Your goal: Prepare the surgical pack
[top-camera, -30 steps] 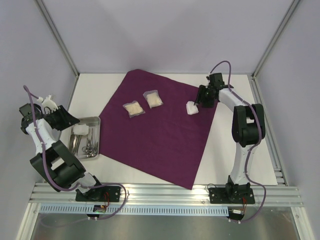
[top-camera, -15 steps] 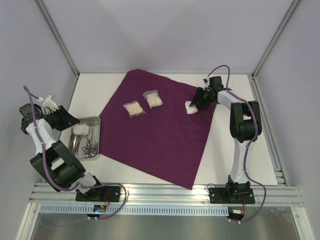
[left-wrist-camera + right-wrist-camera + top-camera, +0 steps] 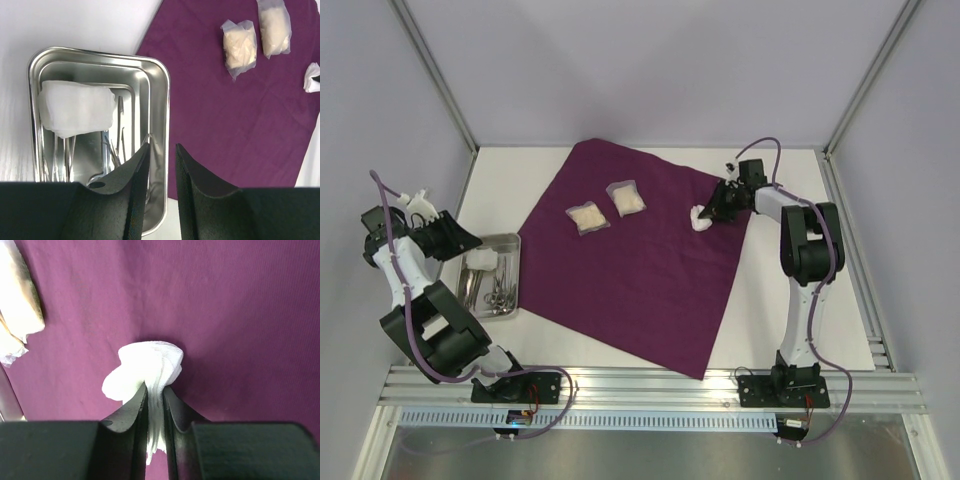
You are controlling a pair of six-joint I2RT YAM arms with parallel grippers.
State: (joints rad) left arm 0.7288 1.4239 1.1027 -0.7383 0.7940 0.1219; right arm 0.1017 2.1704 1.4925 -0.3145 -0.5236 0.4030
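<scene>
The right gripper is clenched on the white gauze wad near the surgical pack's right corner — this thin pinch may slip, or wrinkle the surgical pack.

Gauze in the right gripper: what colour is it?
White; the gauze shows best in the right wrist view.

Spread on the counter: the surgical pack. On the surgical pack, toward its far corner: left gauze packet and right gauze packet, side by side. Near its right corner: a gauze pad, pinched in the right tool. Left of the surgical pack, just beside its edge: an instrument tray, with surgical instruments and a gauze wad inside.
</scene>
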